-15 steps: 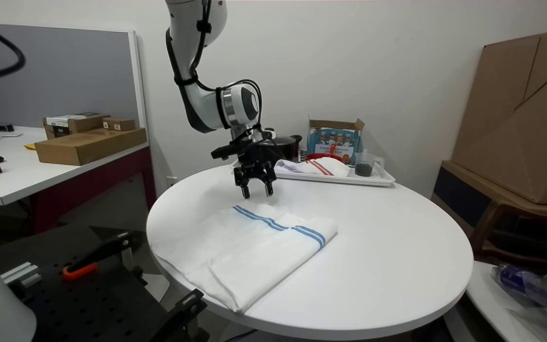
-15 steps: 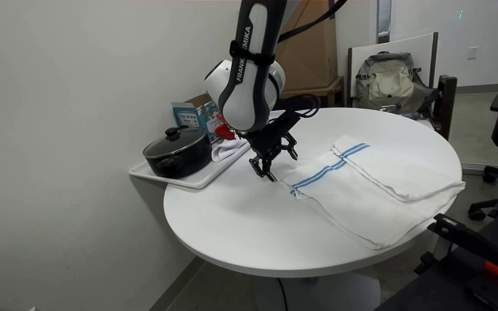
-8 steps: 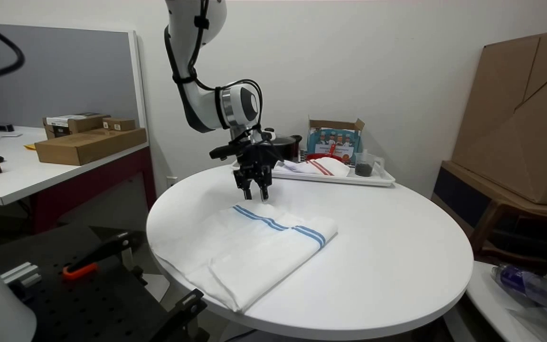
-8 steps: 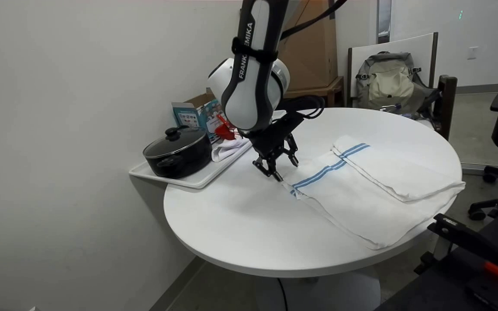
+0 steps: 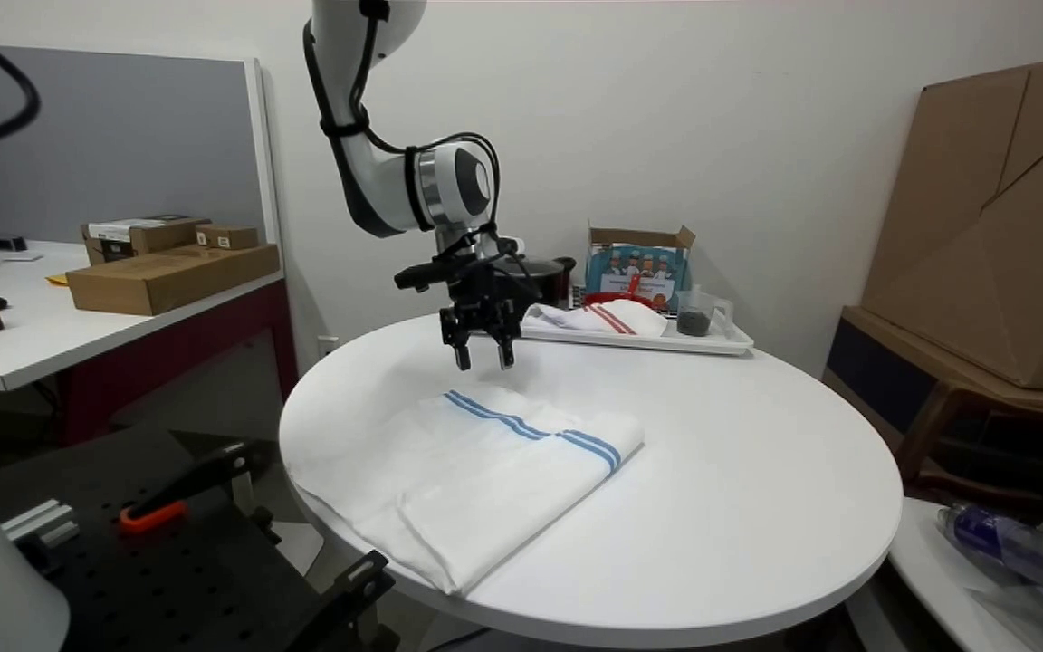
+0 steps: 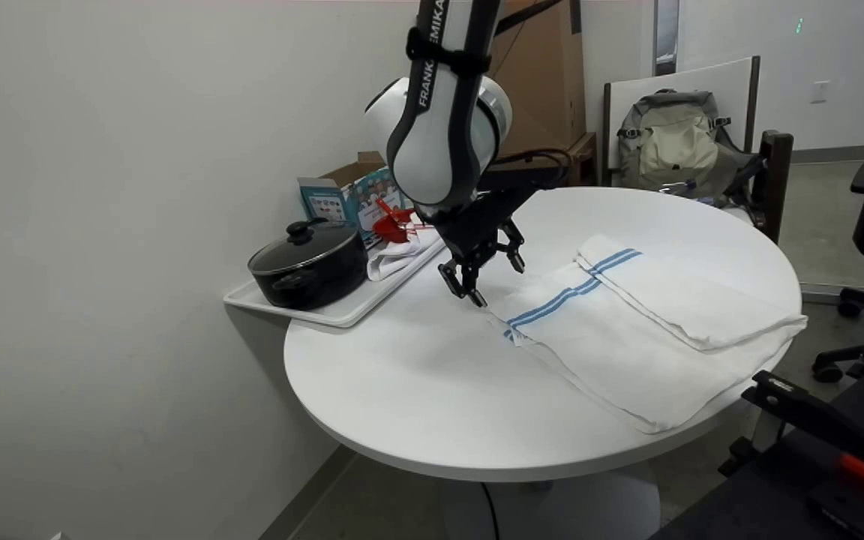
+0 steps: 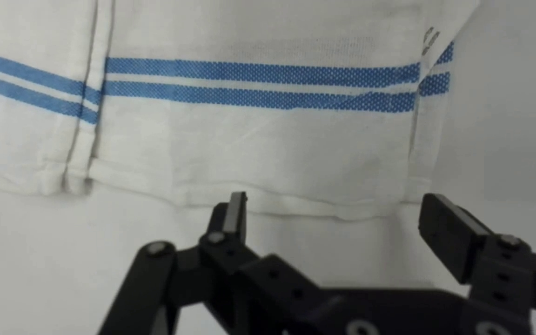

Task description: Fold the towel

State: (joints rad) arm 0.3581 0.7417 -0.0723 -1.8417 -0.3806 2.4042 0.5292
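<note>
Wrist view: the gripper (image 7: 333, 200) reaches in from 6 o'clock, released, its two fingers (image 7: 445, 232) standing wide apart. Toward 12 o'clock from it lies the towel (image 7: 268, 153), its hem showing between the fingertips in this view, its blue stripes running between 9 and 3 o'clock and one edge turned over at about 2 o'clock.

In an exterior view, the arm (image 5: 340, 63) slants down from 11 o'clock, bends at the wrist and points the gripper toward 6 o'clock, just beside the towel's striped end. There the towel spreads over the 9 o'clock part of the round white desk (image 5: 757, 507), out to the rim at 8 o'clock.

In an exterior view, with a lidded black pot (image 6: 304, 262) on a white tray (image 6: 349, 304) at the gripper's 9 o'clock, the wrist is tilted, fingertips facing 5 o'clock. The towel lies partly folded toward the desk's 3 o'clock, a doubled-over layer along its 2 o'clock side.
</note>
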